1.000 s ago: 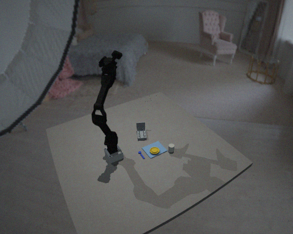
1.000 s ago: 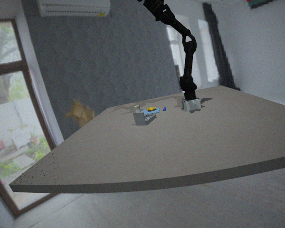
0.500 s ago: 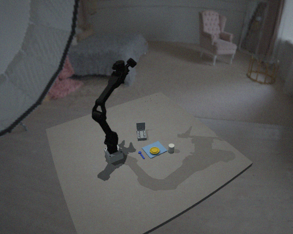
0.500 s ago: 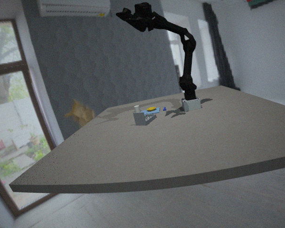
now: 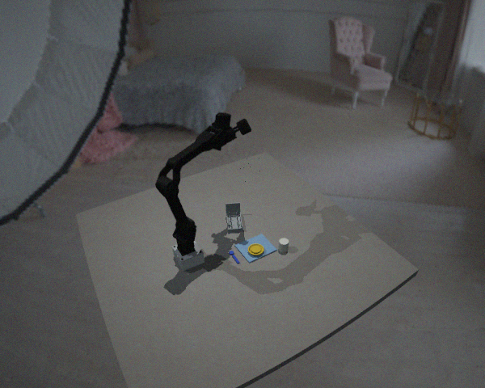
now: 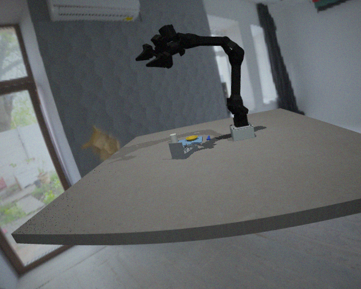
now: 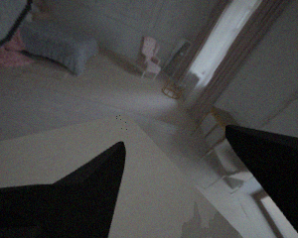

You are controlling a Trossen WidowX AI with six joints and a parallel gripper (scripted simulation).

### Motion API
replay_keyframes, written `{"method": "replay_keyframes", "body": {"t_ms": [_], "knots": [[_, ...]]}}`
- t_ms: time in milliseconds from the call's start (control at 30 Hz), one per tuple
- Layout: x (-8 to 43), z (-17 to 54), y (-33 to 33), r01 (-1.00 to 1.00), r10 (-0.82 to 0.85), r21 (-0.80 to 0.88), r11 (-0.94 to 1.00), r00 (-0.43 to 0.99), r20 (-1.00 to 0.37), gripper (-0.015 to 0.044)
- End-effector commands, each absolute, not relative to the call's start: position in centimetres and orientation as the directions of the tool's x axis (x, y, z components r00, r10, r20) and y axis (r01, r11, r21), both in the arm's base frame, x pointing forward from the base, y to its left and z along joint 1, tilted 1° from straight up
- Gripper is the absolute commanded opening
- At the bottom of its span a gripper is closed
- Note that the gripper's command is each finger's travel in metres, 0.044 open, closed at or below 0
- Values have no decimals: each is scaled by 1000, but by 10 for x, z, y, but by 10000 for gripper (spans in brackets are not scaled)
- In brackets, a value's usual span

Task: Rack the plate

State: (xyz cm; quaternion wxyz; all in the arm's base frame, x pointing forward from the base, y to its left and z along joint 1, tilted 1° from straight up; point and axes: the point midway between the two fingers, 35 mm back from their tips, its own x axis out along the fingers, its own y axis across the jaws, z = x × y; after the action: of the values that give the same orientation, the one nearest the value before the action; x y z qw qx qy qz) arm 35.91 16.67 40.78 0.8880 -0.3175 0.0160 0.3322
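The yellow plate [image 5: 255, 249] [image 6: 192, 137] lies flat on a blue mat [image 5: 267, 241] [image 6: 200, 140]. The grey dish rack [image 5: 233, 208] [image 6: 176, 151] stands on the table beside the mat, with a tall panel at one end and small rails in front of it; its slots hold no plate. My gripper [image 6: 141, 62] [image 7: 174, 139] is open and empty, raised high above the table and far from the plate and the rack. In the wrist view neither plate nor rack shows between the dark fingers.
A white cup [image 5: 283, 246] [image 6: 173, 137] stands beside the mat, on the side away from the arm's base. A small blue utensil [image 5: 234, 257] [image 6: 208, 137] lies between the mat and the arm's base [image 5: 189, 260] [image 6: 242, 133]. The table [image 5: 171, 334] [image 6: 205, 192] bears them all.
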Motion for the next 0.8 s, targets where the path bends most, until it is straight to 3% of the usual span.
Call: {"method": "replay_keyframes", "body": {"t_ms": [0,400,767], "knots": [[377,380,148,-604,523,-515,609,793,-312,400],[405,290,83,-571,329,-336,749,761,-559,400],[403,205,12,-447,147,-201,872,630,-762,400]]}}
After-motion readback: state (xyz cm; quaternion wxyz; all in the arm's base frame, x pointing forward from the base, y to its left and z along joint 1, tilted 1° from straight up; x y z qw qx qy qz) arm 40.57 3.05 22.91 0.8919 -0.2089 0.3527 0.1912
